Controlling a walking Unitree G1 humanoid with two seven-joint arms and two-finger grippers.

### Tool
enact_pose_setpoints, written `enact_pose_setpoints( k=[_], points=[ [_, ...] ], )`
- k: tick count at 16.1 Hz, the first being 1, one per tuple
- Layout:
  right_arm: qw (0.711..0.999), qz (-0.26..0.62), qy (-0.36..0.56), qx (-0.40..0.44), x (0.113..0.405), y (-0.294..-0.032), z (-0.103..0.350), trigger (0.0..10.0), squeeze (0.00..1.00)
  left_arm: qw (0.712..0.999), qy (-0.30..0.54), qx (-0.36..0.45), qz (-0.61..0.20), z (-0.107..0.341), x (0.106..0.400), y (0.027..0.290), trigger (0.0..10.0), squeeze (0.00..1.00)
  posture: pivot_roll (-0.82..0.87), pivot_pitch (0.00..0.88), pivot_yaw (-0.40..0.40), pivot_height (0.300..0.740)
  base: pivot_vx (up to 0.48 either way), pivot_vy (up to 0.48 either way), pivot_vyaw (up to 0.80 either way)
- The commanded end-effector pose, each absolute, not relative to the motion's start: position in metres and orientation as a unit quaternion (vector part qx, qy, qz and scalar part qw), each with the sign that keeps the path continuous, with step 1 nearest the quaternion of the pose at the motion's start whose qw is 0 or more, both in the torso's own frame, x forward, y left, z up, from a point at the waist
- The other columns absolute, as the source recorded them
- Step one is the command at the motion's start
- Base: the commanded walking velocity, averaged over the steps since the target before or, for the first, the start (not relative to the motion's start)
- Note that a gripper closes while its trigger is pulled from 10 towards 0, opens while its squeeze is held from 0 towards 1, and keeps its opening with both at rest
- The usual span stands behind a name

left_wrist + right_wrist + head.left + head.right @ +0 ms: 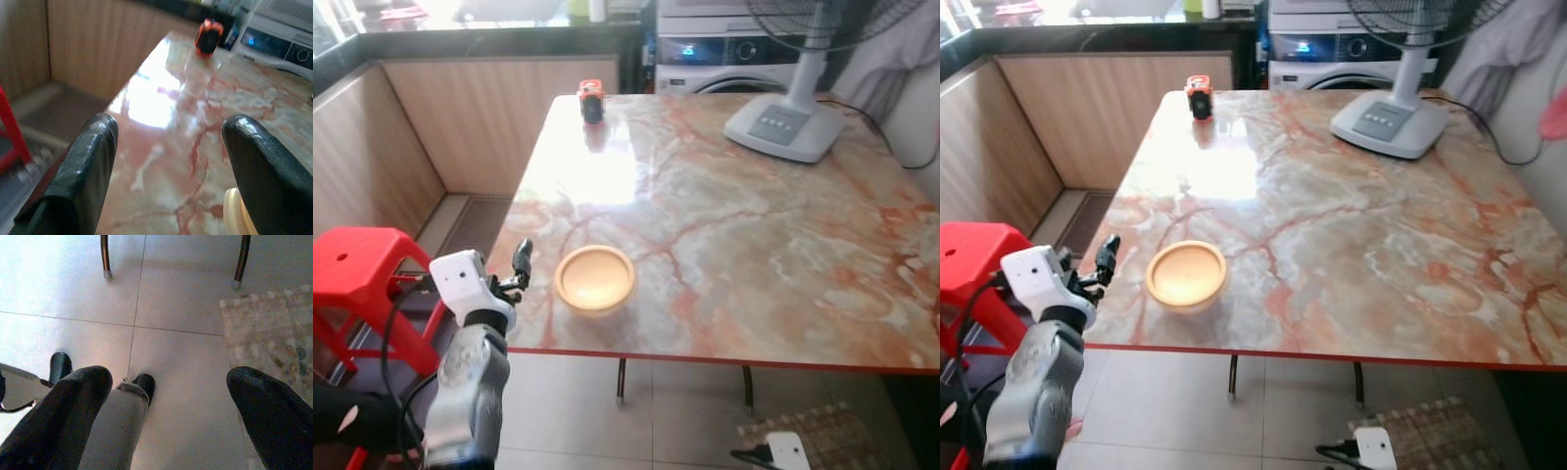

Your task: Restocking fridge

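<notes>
No writing is legible anywhere, not on the small orange-and-black canister (592,102) at the far edge of the marbled red-veined table (754,235) nor on the white fan base (783,125). The left gripper (166,166), fingers spread wide, hovers at the table's near-left edge just beside the shallow yellow wooden bowl (595,277), a red plastic stool (357,269) close by. The right gripper (168,406) hangs wide apart over pale floor tiles (186,333) and a patterned mat (269,328).

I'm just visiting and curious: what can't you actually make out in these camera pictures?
- Bowl: the left pincer's finger covers most of it in the left wrist view.
- Orange item at the table's far edge: too small to identify.
- Fan: head cut off by the top edge.
- Right pincer: aimed at the floor.
</notes>
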State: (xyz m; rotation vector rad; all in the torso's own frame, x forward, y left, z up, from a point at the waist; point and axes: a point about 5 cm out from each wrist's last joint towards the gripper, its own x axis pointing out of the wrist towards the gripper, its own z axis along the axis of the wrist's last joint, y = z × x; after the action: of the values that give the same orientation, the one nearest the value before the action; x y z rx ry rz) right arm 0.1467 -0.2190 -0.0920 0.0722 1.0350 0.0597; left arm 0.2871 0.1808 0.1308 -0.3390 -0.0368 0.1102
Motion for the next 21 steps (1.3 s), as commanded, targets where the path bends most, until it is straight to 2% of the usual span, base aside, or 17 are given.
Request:
enact_pose_setpoints(
  k=[1, 4, 5, 12, 13, 14, 19, 21],
  points=[
    [0.866, 0.030, 0.497, 0.035, 0.144, -0.218, -0.093, 10.0, 0.00, 0.978, -0.010, -0.200, 0.050, 0.129, 0.290, 0.179, 10.0, 0.00, -0.02, 0.032, 0.004, 0.740, 0.000, 0.000, 0.00],
    [0.866, 0.032, 0.498, 0.032, 0.145, -0.219, -0.093, 10.0, 0.00, 0.977, -0.007, -0.212, 0.021, 0.131, 0.299, 0.174, 10.0, 0.00, -0.02, 0.037, -0.001, 0.740, 0.000, 0.000, 0.00],
    [0.866, 0.032, 0.498, 0.032, 0.145, -0.219, -0.093, 10.0, 0.00, 0.975, -0.011, -0.221, 0.002, 0.135, 0.303, 0.169, 10.0, 1.00, -0.02, 0.040, -0.003, 0.740, 0.000, 0.000, 0.00],
    [0.866, 0.030, 0.499, 0.030, 0.145, -0.218, -0.093, 10.0, 0.00, 0.969, 0.022, -0.246, -0.017, 0.122, 0.316, 0.162, 10.0, 1.00, -0.02, 0.039, 0.000, 0.740, 0.000, 0.000, 0.00],
    [0.865, 0.031, 0.499, 0.030, 0.145, -0.218, -0.093, 10.0, 0.00, 0.968, 0.024, -0.250, -0.010, 0.120, 0.316, 0.164, 10.0, 0.90, -0.02, 0.039, 0.000, 0.740, 0.000, 0.000, 0.00],
    [0.865, 0.034, 0.499, 0.028, 0.145, -0.218, -0.093, 10.0, 0.00, 0.968, 0.032, -0.248, -0.006, 0.116, 0.315, 0.166, 10.0, 0.00, -0.02, 0.042, -0.004, 0.740, 0.000, 0.000, 0.00],
    [0.868, 0.031, 0.495, 0.021, 0.145, -0.220, -0.092, 10.0, 0.00, 0.962, 0.060, -0.263, -0.027, 0.100, 0.311, 0.159, 10.0, 0.00, -0.02, 0.046, -0.008, 0.740, 0.000, 0.000, 0.00],
    [0.869, 0.025, 0.493, 0.021, 0.144, -0.221, -0.092, 10.0, 0.00, 0.959, 0.057, -0.271, -0.062, 0.101, 0.312, 0.150, 10.0, 0.00, -0.03, 0.045, -0.006, 0.740, 0.000, 0.000, 0.00]
  ],
)
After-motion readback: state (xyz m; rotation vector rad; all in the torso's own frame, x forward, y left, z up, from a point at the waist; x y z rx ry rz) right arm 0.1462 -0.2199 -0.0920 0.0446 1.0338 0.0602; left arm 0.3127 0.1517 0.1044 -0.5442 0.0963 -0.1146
